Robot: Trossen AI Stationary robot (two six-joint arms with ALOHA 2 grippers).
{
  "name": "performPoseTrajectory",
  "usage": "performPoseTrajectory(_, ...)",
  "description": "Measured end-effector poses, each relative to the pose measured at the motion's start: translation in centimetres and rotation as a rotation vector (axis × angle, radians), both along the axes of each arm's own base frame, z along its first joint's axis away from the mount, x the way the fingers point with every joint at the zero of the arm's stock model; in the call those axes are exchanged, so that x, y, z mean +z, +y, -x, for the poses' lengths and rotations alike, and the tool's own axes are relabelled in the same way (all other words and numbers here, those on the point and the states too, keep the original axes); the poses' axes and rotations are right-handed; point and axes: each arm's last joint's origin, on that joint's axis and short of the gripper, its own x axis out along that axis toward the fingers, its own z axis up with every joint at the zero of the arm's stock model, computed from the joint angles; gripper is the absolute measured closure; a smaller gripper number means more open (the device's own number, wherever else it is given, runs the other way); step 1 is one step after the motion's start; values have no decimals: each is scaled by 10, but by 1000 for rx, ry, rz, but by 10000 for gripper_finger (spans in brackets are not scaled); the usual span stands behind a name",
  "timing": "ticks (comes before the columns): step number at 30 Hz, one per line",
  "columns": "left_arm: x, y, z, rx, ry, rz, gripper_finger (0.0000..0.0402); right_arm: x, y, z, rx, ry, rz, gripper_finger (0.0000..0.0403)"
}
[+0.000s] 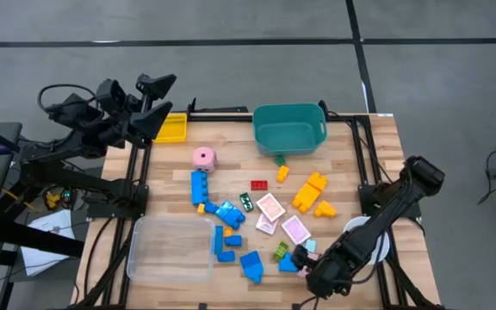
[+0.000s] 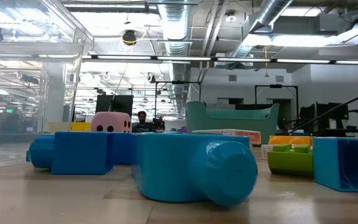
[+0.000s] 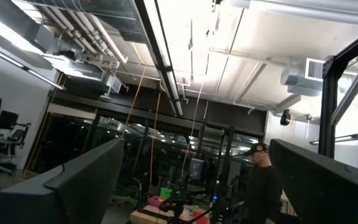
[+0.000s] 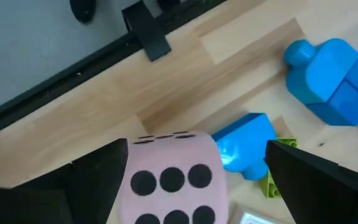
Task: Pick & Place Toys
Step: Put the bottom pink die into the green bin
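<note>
Looking down, the high view is showing the wooden slatted table [image 1: 351,164], with the left gripper [image 1: 149,103] hanging wide open and empty beyond the far left corner. The teal plastic tub [image 1: 289,129], the clear plastic tray [image 1: 170,250] and the small yellow tray [image 1: 172,127] are each sitting with nothing visible inside. Blue plastic building blocks [image 1: 203,188] and pink-white cards [image 1: 271,207] are lying scattered mid-table. Only the right wrist view is revealing the right gripper [image 4: 191,180] standing wide, its fingers flanking a pink foam die [image 4: 176,177] showing 3 dots in a row, touching a blue block [image 4: 244,146].
</note>
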Motion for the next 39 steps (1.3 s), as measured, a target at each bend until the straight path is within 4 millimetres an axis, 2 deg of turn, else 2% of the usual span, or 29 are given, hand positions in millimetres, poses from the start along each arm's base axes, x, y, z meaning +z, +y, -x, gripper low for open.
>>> performPoseTrajectory(6,0,0,0,1,1,-1,5,-2,-8,13,-5,-26,-39,30)
performPoseTrajectory(15,-2,1,-6,1,15,-1,5,-19,-17,27,60,-70,-74,30)
performPoseTrajectory(22,-5,1,-14,1,33,1,5,-20,-24,33,102,-110,-82,30)
performPoseTrajectory(33,-5,1,-14,6,36,-5,5,-29,-25,30,173,-165,-108,30)
performPoseTrajectory(39,-5,1,-14,6,37,-5,5,-28,-27,27,138,-187,-110,30)
